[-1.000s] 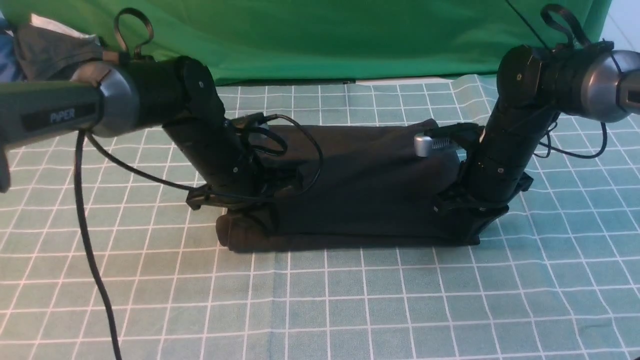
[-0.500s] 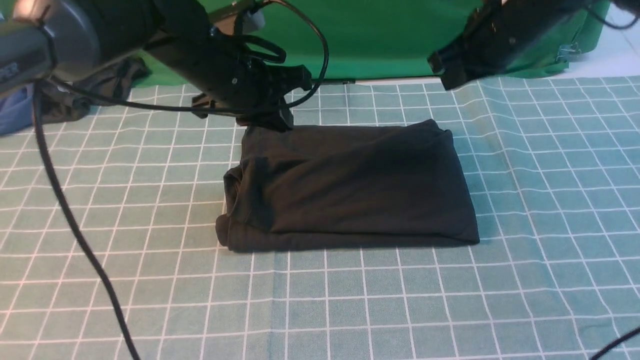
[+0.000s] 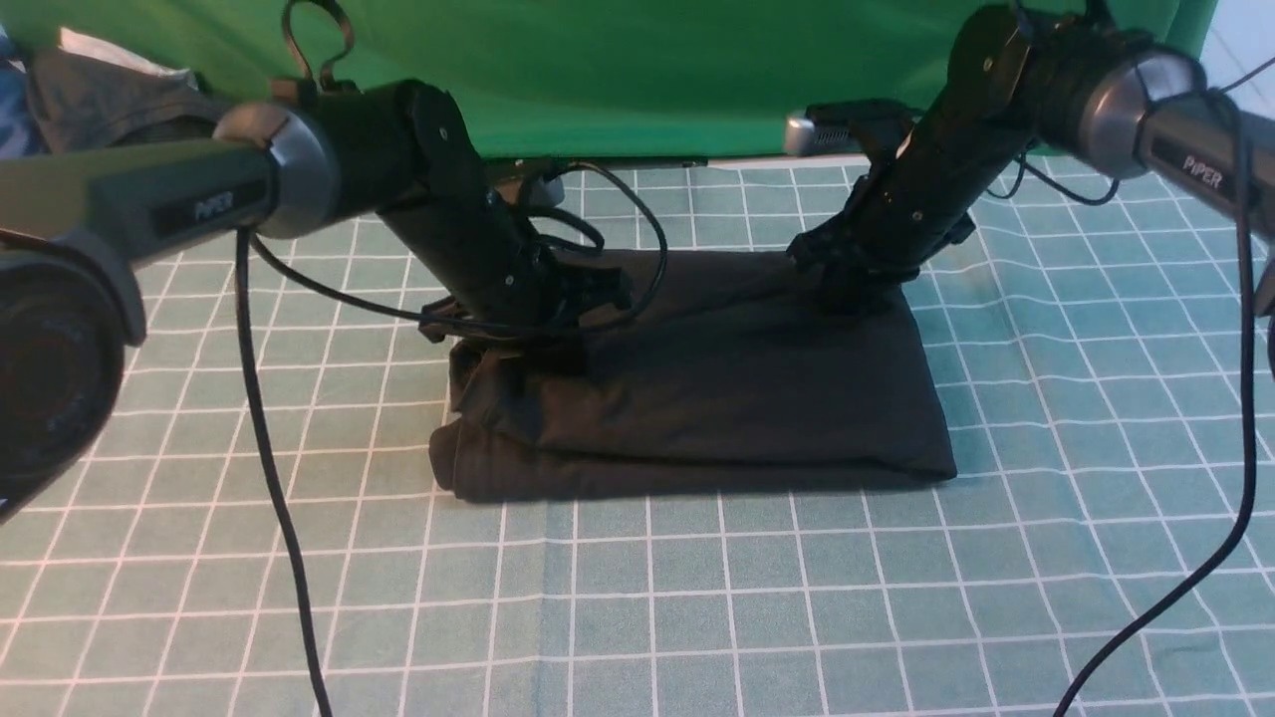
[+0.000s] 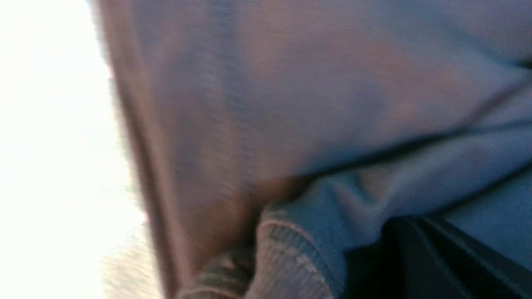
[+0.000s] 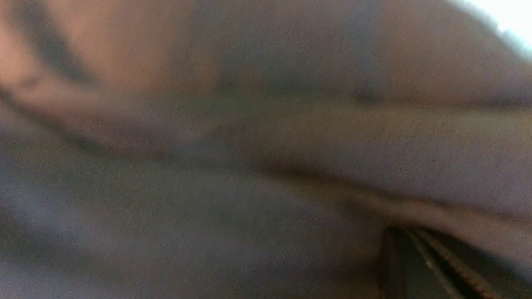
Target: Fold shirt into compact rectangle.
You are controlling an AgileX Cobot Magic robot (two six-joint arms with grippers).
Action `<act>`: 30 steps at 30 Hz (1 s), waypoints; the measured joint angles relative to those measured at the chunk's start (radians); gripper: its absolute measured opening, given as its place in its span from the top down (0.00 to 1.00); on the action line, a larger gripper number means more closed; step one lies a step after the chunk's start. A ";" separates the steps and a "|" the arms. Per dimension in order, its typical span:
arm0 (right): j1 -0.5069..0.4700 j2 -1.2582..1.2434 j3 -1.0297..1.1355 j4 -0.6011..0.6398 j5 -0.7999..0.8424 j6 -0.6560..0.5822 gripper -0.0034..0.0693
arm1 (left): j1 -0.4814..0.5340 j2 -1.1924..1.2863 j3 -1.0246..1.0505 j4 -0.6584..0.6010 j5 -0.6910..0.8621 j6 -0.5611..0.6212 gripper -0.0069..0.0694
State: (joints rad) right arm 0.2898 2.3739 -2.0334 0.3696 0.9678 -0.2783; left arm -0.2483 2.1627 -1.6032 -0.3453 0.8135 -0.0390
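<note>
The black shirt lies folded into a thick rectangle on the checked tablecloth; no logo shows. My left gripper is down on the shirt's left part, tips sunk into bunched folds. At the far right corner my right gripper rests on the cloth. Shirt fabric fills the blurred left wrist view, with one dark finger against it. The right wrist view is the same: fabric and a dark finger. How the jaws stand is hidden in every view.
A dark grey garment with blue cloth is bunched at the back left. A green backdrop hangs behind the table. Black cables trail from the left arm, and another cable from the right.
Both arms left the shirt's near corners, rose clear above it, and have come down again farther back, on its left part and far right corner. The shirt stays folded.
</note>
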 joint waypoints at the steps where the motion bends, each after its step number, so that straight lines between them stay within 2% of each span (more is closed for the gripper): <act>1: 0.000 0.003 0.000 0.000 -0.048 0.000 0.92 | 0.000 0.004 -0.002 0.013 -0.004 -0.014 0.89; 6: -0.005 0.004 -0.017 -0.004 -0.175 0.000 0.90 | -0.001 0.003 -0.007 0.036 -0.006 -0.032 0.89; 14: -0.077 -0.004 -0.194 -0.011 0.050 -0.002 0.88 | -0.001 -0.096 -0.007 0.110 -0.001 -0.027 0.89; 18: -0.099 -0.018 -0.278 -0.012 0.196 -0.053 0.85 | -0.001 -0.182 -0.007 0.110 0.033 -0.002 0.89; 23: -0.100 -0.032 -0.290 -0.011 0.241 -0.015 0.77 | -0.001 -0.270 -0.007 0.111 0.074 0.008 0.89; 30: -0.109 -0.103 -0.283 -0.076 0.245 0.020 0.76 | -0.001 -0.412 0.026 0.217 0.143 -0.011 0.89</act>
State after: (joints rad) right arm 0.1809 2.2706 -2.3164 0.2937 1.2131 -0.2580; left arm -0.2489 1.7510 -1.5774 -0.1282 0.9569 -0.0503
